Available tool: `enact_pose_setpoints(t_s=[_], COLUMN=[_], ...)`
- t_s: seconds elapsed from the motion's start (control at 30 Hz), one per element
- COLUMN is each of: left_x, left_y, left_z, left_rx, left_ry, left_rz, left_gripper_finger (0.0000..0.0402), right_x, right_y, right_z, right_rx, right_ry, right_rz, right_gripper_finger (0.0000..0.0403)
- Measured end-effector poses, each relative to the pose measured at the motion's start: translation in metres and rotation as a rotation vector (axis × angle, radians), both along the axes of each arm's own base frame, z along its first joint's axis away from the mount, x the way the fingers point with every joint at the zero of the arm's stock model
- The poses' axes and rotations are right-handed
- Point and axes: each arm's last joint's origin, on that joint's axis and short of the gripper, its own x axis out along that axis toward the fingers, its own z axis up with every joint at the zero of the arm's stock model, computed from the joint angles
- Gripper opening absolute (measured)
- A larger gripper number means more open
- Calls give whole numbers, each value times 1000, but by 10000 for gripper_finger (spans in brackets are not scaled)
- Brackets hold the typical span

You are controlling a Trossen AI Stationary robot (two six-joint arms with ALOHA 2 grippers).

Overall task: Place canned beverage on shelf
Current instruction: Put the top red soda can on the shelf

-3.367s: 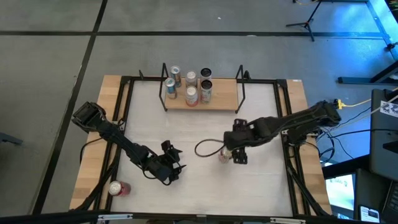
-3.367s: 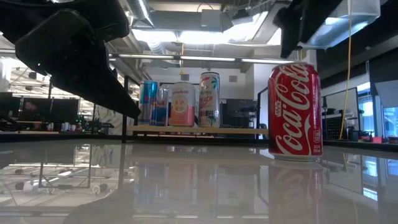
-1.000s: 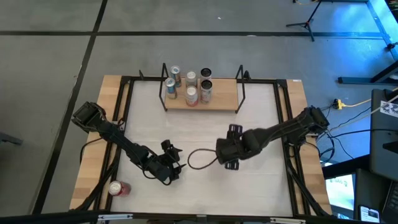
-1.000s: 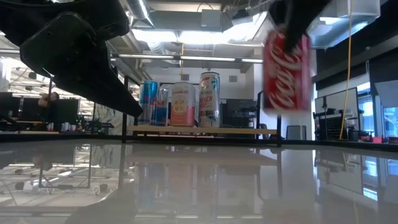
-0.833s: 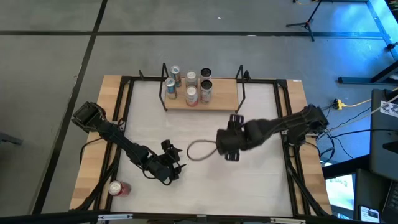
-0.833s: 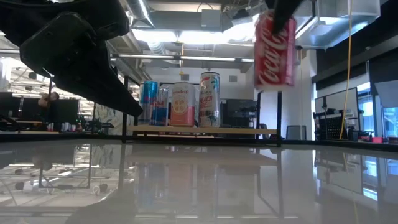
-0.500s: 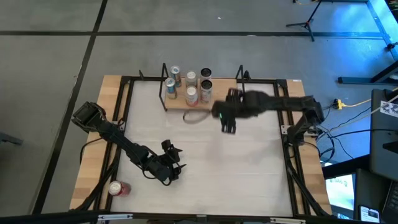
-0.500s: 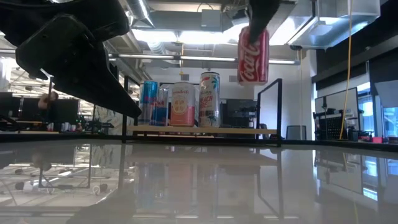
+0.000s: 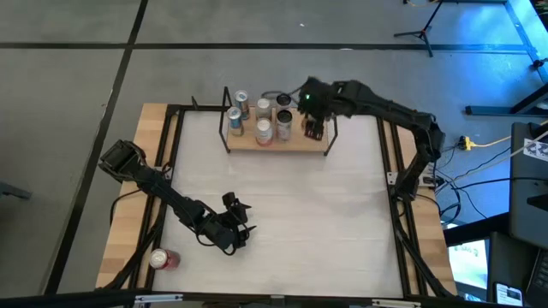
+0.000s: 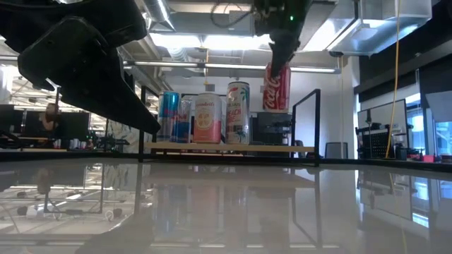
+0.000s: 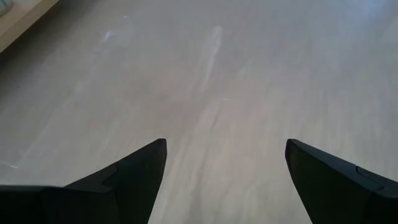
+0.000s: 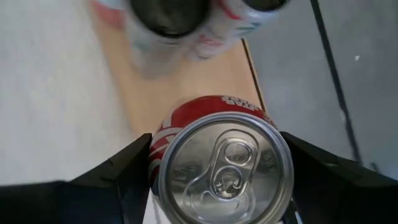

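A red Coca-Cola can hangs in my right gripper above the right part of the shelf, a light-wood board in a black frame at the table's far edge. The can's silver top faces the right wrist camera. Several other cans stand upright on the shelf's left and middle parts. My left gripper is open and empty, low over the table at the near left; its fingers show over bare tabletop. My right gripper pinches the can's side wall just below its top rim, one finger on each side. The fingers come from above, pointing down along the can. The can hangs roughly upright, its base clear of the shelf board.
Another red can stands upright at the table's near left corner. The shelf's upright black end loop stands just right of the held can. A bare strip of shelf board shows beside the standing cans.
My right gripper has carried the red can up and toward the table's far edge, from the tabletop at mid-table to above the shelf's right part. The can has stayed roughly upright and held since the gripper closed on it.
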Motion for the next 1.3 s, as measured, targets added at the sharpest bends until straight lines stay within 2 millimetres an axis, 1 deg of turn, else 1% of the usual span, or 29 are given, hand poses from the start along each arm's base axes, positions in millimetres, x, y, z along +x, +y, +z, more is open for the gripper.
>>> enact_pose_setpoints(t_s=[0.13,0.23,0.4,0.53,0.6,0.73,0.93,1.2,1.3], left_x=[0,0,0,0,0,0,0,0,0], left_y=[0,0,0,0,0,0,0,0,0], left_z=[0,0,0,0,0,0,0,0,0], left_rx=[14,26,50,50,50,37,11,-6,-6], left_ry=[3,2,7,8,7,1,0,-8,-7], left_rz=[-6,-7,-18,-18,-18,-10,-8,1,1], left_gripper_finger=[318,318,318,318,318,318,318,318,318], right_x=[-7,-13,-24,-26,-24,-17,-9,-7,-7], right_y=[-29,-47,-71,-85,-89,-99,-103,-105,-105], right_z=[-8,-17,-28,-36,-41,-59,-76,-78,-78], right_rx=[34,56,72,76,79,108,128,119,115], right_ry=[-51,-75,-71,-56,-53,-20,19,14,14], right_rz=[-10,-18,-31,-32,-23,-8,25,42,43], right_gripper_finger=[288,288,288,288,288,288,288,291,323])
